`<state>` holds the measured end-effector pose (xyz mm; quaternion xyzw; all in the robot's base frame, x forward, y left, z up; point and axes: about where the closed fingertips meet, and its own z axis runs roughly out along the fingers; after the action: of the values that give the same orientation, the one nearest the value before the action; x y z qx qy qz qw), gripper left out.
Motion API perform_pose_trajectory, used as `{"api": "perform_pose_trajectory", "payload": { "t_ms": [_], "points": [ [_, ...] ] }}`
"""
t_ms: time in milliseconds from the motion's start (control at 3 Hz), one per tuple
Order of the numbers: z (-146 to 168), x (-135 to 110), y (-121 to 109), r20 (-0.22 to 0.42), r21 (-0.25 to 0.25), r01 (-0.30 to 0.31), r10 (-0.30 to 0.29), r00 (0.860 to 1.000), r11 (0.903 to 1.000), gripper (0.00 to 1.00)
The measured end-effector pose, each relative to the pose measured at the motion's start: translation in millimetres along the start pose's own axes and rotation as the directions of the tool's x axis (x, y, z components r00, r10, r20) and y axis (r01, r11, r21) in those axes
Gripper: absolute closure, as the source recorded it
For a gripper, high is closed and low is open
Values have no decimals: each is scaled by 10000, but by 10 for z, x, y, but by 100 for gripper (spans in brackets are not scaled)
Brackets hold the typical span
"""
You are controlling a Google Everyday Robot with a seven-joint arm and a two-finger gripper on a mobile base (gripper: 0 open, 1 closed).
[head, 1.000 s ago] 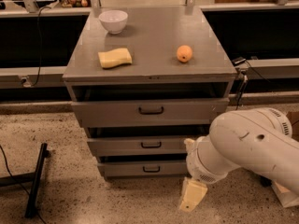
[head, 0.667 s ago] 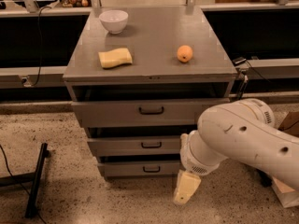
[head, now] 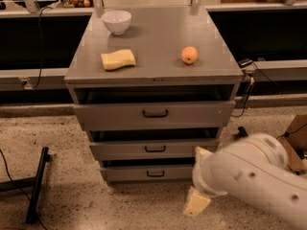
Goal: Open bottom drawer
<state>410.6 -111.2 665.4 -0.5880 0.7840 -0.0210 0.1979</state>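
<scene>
The grey metal cabinet (head: 153,73) has three drawers. The bottom drawer (head: 144,173) is the narrowest front, lowest down, with a small dark bar handle (head: 155,173). My gripper (head: 195,203) is a cream piece at the end of the large white arm (head: 254,181). It hangs near the floor at the lower right, to the right of the bottom drawer's handle and lower, and it does not touch it. The arm covers the right end of the bottom drawer front.
On the cabinet top lie a white bowl (head: 116,21), a yellow sponge (head: 118,59) and an orange (head: 189,54). The middle drawer (head: 154,149) and top drawer (head: 154,114) sit above. A black stand leg (head: 36,186) lies on the speckled floor at the left; a cardboard box (head: 295,138) is at the right.
The arm has dropped lower and to the right, uncovering more of the drawer fronts. The gripper stays near the floor. The drawers have not moved.
</scene>
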Motion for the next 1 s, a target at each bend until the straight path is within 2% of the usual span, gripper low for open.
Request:
{"api": "perform_pose_trajectory", "payload": {
  "t_ms": [333,667,1000],
  "points": [
    [-51,131,-92,356,704,-424,400,9986,9966,0],
    [-18,118,-108,-212,839,-54,72,9997,9965,0],
    [193,471,-135,-683,1237,53,32,9977,9923,0]
  ]
}}
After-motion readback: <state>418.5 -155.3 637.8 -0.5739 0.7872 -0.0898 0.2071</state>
